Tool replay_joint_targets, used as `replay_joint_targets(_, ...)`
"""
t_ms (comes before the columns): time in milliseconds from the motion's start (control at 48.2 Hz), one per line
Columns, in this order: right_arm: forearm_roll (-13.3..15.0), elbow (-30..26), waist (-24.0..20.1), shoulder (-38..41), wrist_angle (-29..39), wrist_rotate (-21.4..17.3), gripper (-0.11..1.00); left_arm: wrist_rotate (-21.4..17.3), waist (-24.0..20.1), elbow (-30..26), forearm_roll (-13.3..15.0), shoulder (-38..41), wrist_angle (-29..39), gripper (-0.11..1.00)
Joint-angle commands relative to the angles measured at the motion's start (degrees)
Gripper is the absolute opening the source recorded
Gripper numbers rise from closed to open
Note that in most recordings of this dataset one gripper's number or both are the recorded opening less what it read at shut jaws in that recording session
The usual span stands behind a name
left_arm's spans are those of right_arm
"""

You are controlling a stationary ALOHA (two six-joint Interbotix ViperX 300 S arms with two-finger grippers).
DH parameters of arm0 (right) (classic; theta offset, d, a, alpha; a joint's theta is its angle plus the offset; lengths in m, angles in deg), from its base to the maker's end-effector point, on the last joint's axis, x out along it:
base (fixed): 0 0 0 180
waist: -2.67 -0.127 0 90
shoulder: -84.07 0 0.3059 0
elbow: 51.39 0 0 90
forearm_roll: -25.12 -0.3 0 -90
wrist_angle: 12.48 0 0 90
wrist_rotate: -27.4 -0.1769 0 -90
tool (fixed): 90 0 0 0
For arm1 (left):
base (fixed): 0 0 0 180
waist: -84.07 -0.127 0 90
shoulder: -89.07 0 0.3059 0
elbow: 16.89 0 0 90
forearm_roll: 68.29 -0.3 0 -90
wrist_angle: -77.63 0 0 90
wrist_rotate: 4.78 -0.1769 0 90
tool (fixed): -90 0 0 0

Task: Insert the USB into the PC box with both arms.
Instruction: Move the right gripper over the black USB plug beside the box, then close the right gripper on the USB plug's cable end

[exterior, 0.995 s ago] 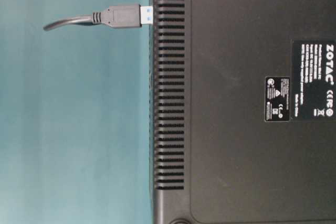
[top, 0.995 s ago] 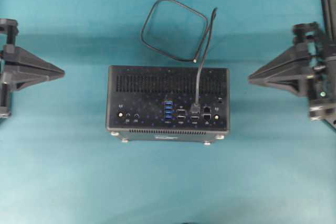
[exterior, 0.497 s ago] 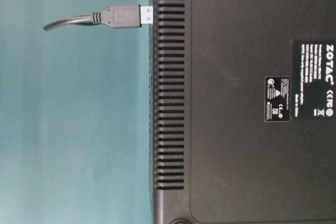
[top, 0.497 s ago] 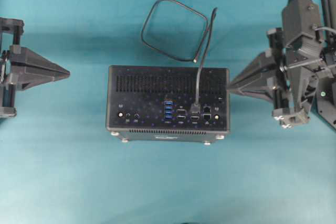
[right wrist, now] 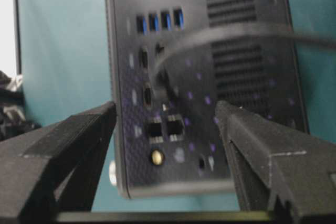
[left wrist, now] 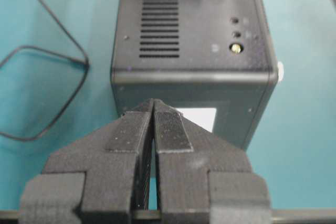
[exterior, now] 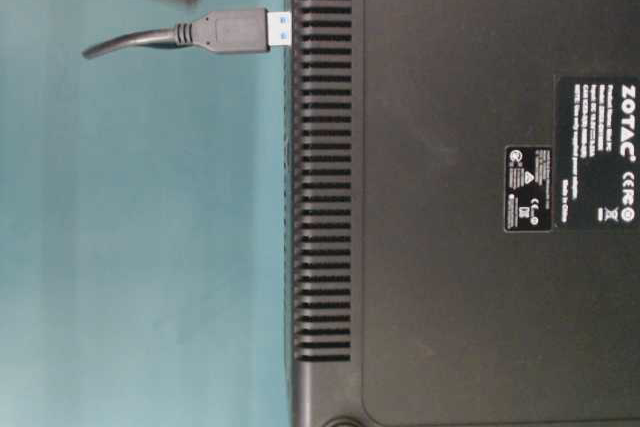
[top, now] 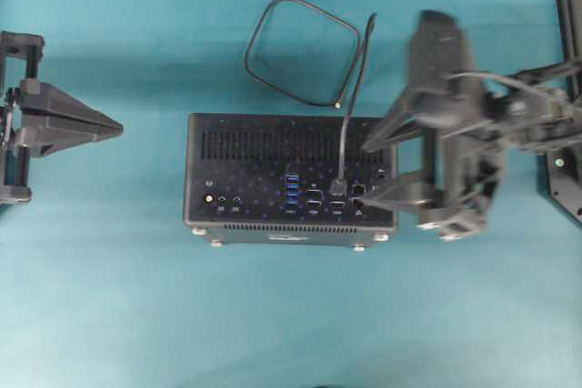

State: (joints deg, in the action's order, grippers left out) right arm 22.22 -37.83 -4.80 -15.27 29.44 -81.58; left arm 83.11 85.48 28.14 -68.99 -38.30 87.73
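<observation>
Black PC box (top: 291, 179) — USB (top: 338, 186) plugged in; right end effector (top: 366, 173) spread wide, left end effector (top: 120, 125) closed, empty.

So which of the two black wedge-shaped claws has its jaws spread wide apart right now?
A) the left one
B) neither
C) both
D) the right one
D: the right gripper stands wide open over the end of the black computer box, while the left gripper has its tips pressed together.
</observation>
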Motion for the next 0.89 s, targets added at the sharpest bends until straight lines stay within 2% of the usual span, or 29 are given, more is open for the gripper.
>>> replay_joint_targets(0,0.26,-2.55,-0.26,0.79,-0.09,-0.26,0.8,-0.62,0.0,-1.76,-0.09,0.62,-0.09,0.0)
replay_joint_targets(311,0.26,-3.16,-0.26,3.69,-0.09,-0.09,0.8,-1.23,0.09,-1.76,-0.09,1.41,-0.09,0.0)
replay_joint_targets(580,0.62,-3.25,-0.26,4.75,0.18,0.35,0.74,-1.23,0.26,-1.85,-0.09,1.32,0.0,0.0)
replay_joint_targets(870,0.97,-3.43,-0.26,4.83,0.44,0.44,0.57,-1.23,0.79,-1.93,-0.09,1.49,0.09,0.0)
